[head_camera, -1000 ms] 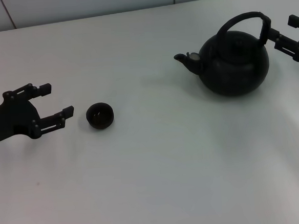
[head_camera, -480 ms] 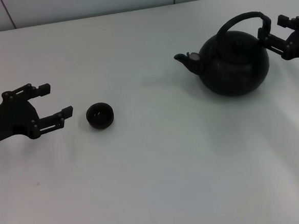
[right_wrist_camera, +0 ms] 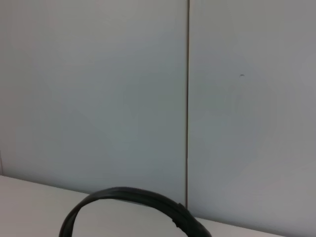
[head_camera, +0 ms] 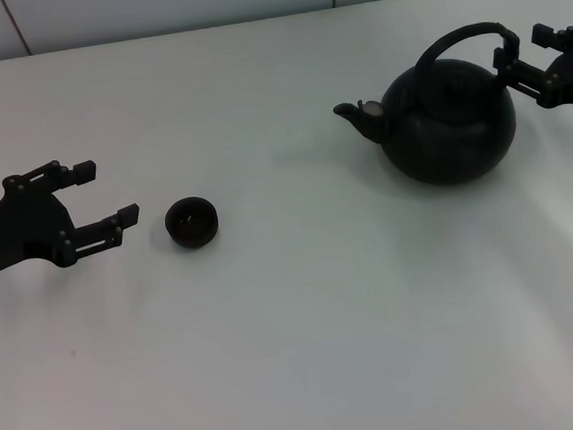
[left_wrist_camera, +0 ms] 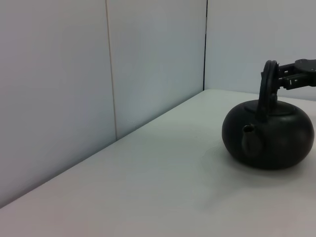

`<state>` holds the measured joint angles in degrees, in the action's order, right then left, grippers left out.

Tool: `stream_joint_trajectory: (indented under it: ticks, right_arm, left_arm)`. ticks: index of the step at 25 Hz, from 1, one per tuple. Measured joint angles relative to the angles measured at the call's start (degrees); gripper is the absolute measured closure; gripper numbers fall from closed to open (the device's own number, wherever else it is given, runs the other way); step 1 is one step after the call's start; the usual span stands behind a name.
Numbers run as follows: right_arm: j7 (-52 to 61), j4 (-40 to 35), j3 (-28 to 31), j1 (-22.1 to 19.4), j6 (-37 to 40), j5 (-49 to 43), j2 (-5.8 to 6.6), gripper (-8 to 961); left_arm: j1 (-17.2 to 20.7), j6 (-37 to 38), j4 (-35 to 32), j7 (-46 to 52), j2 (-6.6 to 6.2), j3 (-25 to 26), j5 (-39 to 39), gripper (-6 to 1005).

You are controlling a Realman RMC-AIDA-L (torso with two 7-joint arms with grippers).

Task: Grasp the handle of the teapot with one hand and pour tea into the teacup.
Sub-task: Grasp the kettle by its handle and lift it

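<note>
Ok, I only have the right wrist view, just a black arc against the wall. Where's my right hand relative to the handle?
Observer: The head view shows the right hand open at the rear end of the handle, opposite the spout, not clamped on it.
Operator: And where's the teacup?
Observer: The teacup sits far from the teapot, on the robot's left, just off the fingertips of the open left hand.
</note>
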<state>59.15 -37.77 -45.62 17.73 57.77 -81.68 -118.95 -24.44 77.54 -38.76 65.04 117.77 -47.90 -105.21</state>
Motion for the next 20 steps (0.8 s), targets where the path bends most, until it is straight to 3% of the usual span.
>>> stream_joint_trajectory:
  ticks: [15, 18, 20]
  right_arm:
    - [-5.99, 1.85, -0.51, 1.50, -0.72, 0.25, -0.22, 417]
    - [-5.99, 2.34, -0.38, 1.86, -0.87, 0.25, -0.13, 630]
    - [-5.99, 2.28, -0.39, 1.88, -1.02, 0.25, -0.14, 712]
  left_arm:
    - [-0.16, -0.20, -0.35, 0.14, -0.15, 0.00, 0.00, 207]
    - [-0.15, -0.20, -0.40, 0.23, -0.17, 0.00, 0.00, 207]
    - [-0.17, -0.20, -0.41, 0.23, -0.17, 0.01, 0.00, 207]
